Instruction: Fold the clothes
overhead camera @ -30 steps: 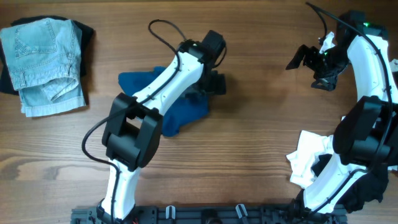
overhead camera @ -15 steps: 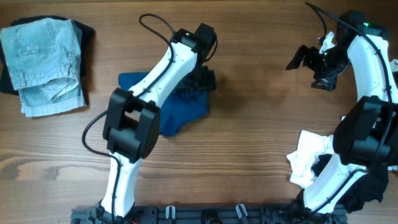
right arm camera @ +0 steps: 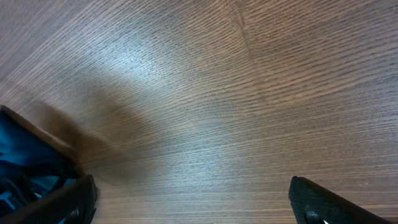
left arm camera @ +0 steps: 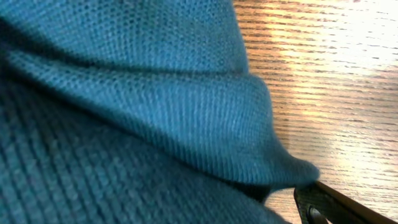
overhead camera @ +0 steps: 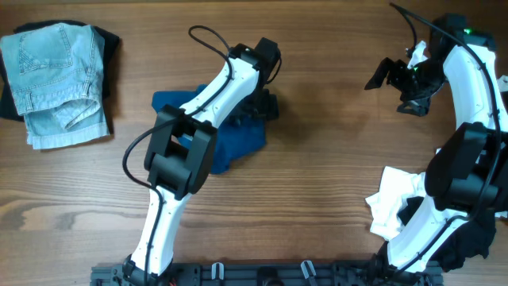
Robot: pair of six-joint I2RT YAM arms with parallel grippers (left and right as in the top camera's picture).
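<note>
Blue knit fills the L wrist cam: the shirt (left arm camera: pixel 124 124) bunches to a peak right against the one finger (left arm camera: pixel 333 204) I can see, lower right of frame. The other finger is hidden, so I can't tell if the left tool (overhead camera: pixel 266 104) is pinching cloth or just pushed into it. From overhead it sits at the heap's upper-right edge, centre of frame.

Over the last sec the L wrist swung a bit left, then back right, and the elbow shifted. The shirt's outline barely moved and it's still a crumpled lump on the bench (overhead camera: pixel 317 167). My read: no fold made yet, prob. still hunting an edge.

The right tool (overhead camera: pixel 383 73) hasn't budged: upper right, fingers spread wide over bare wood, holding nothing.

Denim (overhead camera: pixel 55 79) lies folded on a black piece (overhead camera: pixel 111 40) at upper left. A white piece (overhead camera: pixel 389 199) waits lower right by the R arm base.
</note>
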